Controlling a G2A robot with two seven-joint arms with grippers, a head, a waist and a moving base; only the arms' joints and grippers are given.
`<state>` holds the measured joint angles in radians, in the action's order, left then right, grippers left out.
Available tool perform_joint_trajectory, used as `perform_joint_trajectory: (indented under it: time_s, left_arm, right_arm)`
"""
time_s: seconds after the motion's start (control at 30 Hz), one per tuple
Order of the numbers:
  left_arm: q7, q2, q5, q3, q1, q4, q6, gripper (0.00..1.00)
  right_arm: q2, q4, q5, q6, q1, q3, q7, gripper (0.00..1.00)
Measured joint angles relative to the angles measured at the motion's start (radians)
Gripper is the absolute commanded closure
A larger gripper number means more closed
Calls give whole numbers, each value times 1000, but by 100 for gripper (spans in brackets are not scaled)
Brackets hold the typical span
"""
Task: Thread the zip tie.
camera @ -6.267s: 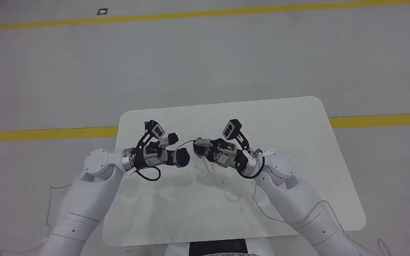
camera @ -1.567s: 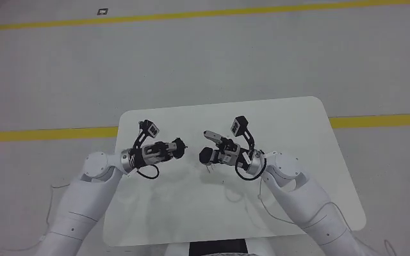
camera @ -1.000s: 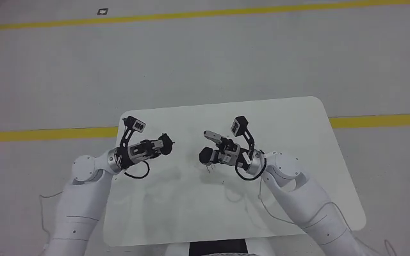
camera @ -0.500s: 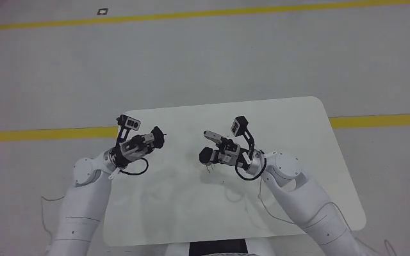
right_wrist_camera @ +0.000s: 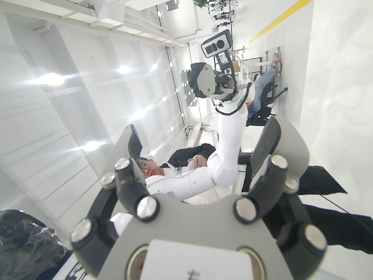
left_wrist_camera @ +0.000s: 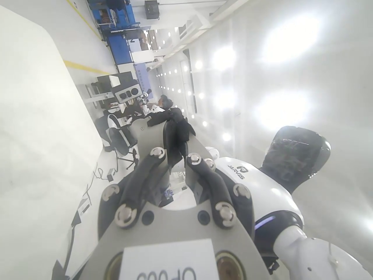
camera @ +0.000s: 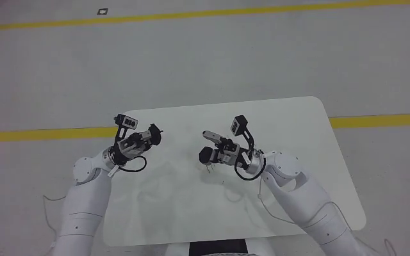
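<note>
Over the white table [camera: 288,128] my left gripper [camera: 155,133] sits near the far left part, its fingers pressed together. A short black piece sticks out of its tip, which looks like the zip tie [camera: 160,131]. In the left wrist view the black pads of this gripper [left_wrist_camera: 172,135] meet with dark material [left_wrist_camera: 176,144] pinched between them. My right gripper [camera: 205,144] hovers at the table's middle with its fingers wide apart and nothing between them. The right wrist view shows its spread pads [right_wrist_camera: 265,144] and, farther off, the left gripper [right_wrist_camera: 204,80].
A few thin dark marks [camera: 207,168] lie on the table just below the right gripper. Yellow floor lines [camera: 57,134] run behind the table. A wide gap of bare tabletop separates the two grippers.
My left arm has drawn back to the left and toward the far edge, widening the gap. The right gripper has opened in place.
</note>
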<state>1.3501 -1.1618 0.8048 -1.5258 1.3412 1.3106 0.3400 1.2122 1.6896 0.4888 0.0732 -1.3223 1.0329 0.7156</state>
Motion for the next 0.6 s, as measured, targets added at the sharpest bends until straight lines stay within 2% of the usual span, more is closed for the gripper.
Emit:
perform_joint_trajectory:
  time_s: [0.13, 0.27, 0.47, 0.6]
  left_arm:
    - [0, 0, 0, 0, 0, 0, 0, 100]
    - [0, 0, 0, 0, 0, 0, 0, 100]
    - [0, 0, 0, 0, 0, 0, 0, 100]
    - [0, 0, 0, 0, 0, 0, 0, 100]
  right_arm:
    - [-13, 50, -279, 125, 70, -34, 43, 0]
    - [-23, 70, -559, 261, 155, -110, 153, 0]
    - [-6, 14, -772, 267, 251, -233, 241, 0]
    - [-4, 13, -794, 267, 260, -241, 239, 0]
